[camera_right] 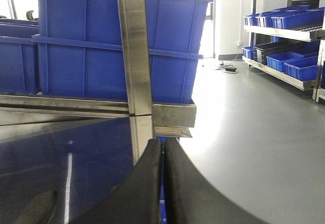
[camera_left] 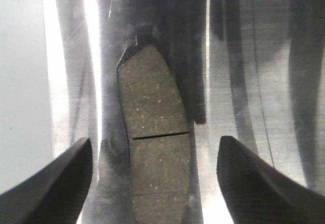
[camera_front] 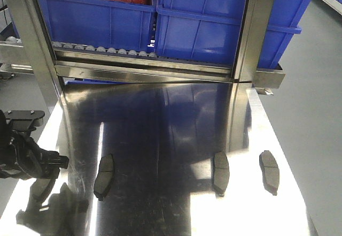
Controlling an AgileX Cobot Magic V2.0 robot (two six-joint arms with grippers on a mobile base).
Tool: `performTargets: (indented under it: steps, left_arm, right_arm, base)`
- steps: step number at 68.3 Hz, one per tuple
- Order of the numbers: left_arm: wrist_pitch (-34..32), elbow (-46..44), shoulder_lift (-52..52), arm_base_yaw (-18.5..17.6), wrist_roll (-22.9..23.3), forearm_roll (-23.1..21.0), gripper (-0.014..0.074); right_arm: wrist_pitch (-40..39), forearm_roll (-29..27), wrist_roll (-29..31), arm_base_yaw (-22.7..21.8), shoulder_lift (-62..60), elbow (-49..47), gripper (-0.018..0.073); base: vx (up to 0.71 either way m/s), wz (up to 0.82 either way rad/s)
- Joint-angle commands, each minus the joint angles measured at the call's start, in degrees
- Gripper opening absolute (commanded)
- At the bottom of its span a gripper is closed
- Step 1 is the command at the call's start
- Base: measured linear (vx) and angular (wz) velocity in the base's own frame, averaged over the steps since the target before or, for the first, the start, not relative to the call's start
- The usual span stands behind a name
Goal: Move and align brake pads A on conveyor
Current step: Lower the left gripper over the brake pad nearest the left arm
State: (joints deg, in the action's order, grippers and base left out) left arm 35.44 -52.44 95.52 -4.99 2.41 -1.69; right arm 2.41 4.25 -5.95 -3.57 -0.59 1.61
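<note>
Far left: left gripper (camera_left: 155,148) hung over the steel tabletop (camera_front: 160,118), fingers spread wide. First pad (camera_left: 152,122) lay flat below, between the two fingers (camera_left: 56,178), clear of both. Long axis ran up the gap, groove crosswise, slightly skewed. Height above the pad not readable from the wrist view.

Next along in the front view: second pad (camera_front: 105,174), flat on the steel, well apart from the arm. Then a wide bare stretch. Third pad (camera_front: 220,172) and fourth pad (camera_front: 269,172) lay near each other toward the right edge, both roughly lengthwise front to back. All four brake pads A were on the mirror steel. Conveyor was in view in the front camera.

Behind: roller track (camera_front: 107,50) with blue bins (camera_front: 214,22).

Far right: right gripper (camera_right: 163,183) pressed together, nothing between the fingers, raised and facing the bins.

Judgement: the pick of the first pad had not begun.

Risks:
- Pad is thin and the steel slick. A descent that stops short would let the fingers close above it. Too deep, and the tips scrape the table.
- The skew means one finger likely meets a curved edge first. The pad could spin or skate away.
- A grip off the groove line could let it droop and land crooked.
- Glare and reflections blur the pad edges.
</note>
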Motion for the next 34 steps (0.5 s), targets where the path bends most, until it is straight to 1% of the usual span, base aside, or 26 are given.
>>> performTargets:
  steps: [1, 6, 34]
  left_arm:
    - [-1.47, -1.75, -1.70, -0.86, 0.00, 0.00, 0.0503]
    - [-2.15, -1.75, -1.70, -1.32, 0.00, 0.00, 0.0503]
    - [-2.18, -1.75, -1.62, -1.32, 0.19, 0.00, 0.0503]
  right_arm:
    - [-4.10, 0.41, -0.08, -0.34, -0.76, 0.70, -0.0011]
    - [-4.10, 0.41, -0.08, -0.34, -0.76, 0.70, -0.0011]
    - [-4.10, 0.41, -0.08, -0.34, -0.76, 0.70, -0.0011]
  base:
    - [0.00, 0.00]
    - [0.00, 0.00]
    - [0.00, 0.00]
